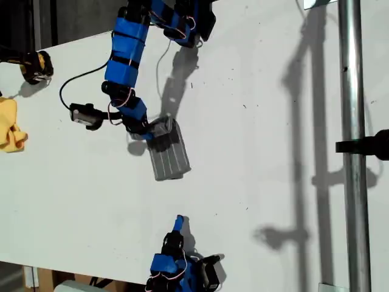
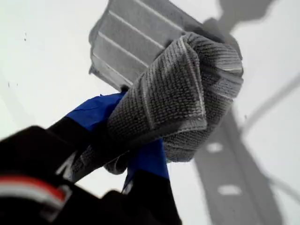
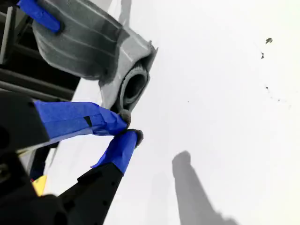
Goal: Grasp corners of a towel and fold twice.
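One end effector, my first gripper (image 2: 136,140), is closed on the bunched edge of the towel (image 1: 167,153), near the surface (image 1: 255,152) middle; lay it flat before release. My second gripper (image 3: 127,126) is nearly closed, empty.

no readable text or labels anywhere.

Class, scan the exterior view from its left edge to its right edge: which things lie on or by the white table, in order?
Yellow cloth → black wrist camera on the arm → striped grey towel, held by my first tool → upright metal pole.
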`<state>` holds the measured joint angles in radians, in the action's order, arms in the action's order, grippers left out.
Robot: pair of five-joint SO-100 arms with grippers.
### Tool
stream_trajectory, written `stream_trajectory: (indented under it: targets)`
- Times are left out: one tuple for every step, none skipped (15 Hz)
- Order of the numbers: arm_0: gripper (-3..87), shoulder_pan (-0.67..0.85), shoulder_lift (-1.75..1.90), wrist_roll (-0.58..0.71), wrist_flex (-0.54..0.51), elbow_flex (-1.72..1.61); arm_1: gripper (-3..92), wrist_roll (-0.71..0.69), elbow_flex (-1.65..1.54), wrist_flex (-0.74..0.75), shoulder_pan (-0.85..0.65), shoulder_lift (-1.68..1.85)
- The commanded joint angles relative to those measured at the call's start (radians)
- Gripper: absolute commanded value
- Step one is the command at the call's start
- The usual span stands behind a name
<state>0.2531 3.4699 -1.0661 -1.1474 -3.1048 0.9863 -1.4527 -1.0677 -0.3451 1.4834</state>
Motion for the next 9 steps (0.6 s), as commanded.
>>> stream_trajectory:
  targets:
    - [3.4, -0.011, 0.005, 0.005, 0.002, 0.000, 0.8, -0.015, 0.170, 0.046, 0.035, -0.069]
    - [3.5, -0.011, 0.005, 0.006, 0.002, 0.000, 0.8, -0.015, 0.193, 0.063, 0.046, -0.094]
    - [3.5, -0.009, 0.005, 0.006, 0.002, 0.000, 0.8, -0.015, 0.206, 0.083, 0.058, -0.115]
    - [3.6, -0.009, 0.005, 0.008, 0.002, 0.000, 0.9, -0.012, 0.206, 0.118, 0.072, -0.141]
    - [3.7, -0.008, 0.005, 0.009, 0.003, 0.000, 0.9, -0.009, 0.207, 0.160, 0.087, -0.178]
    - [3.7, -0.008, 0.005, 0.009, 0.003, 0.000, 0.9, -0.006, 0.210, 0.209, 0.104, -0.222]
    - [3.7, -0.008, 0.005, 0.009, 0.003, 0.000, 1.0, -0.006, 0.227, 0.250, 0.115, -0.279]
    - [3.7, -0.008, 0.005, 0.009, 0.003, 0.000, 1.9, -0.006, 0.245, 0.296, 0.124, -0.333]
    - [3.7, -0.009, 0.005, 0.008, 0.003, 0.000, 4.5, -0.005, 0.261, 0.331, 0.127, -0.373]
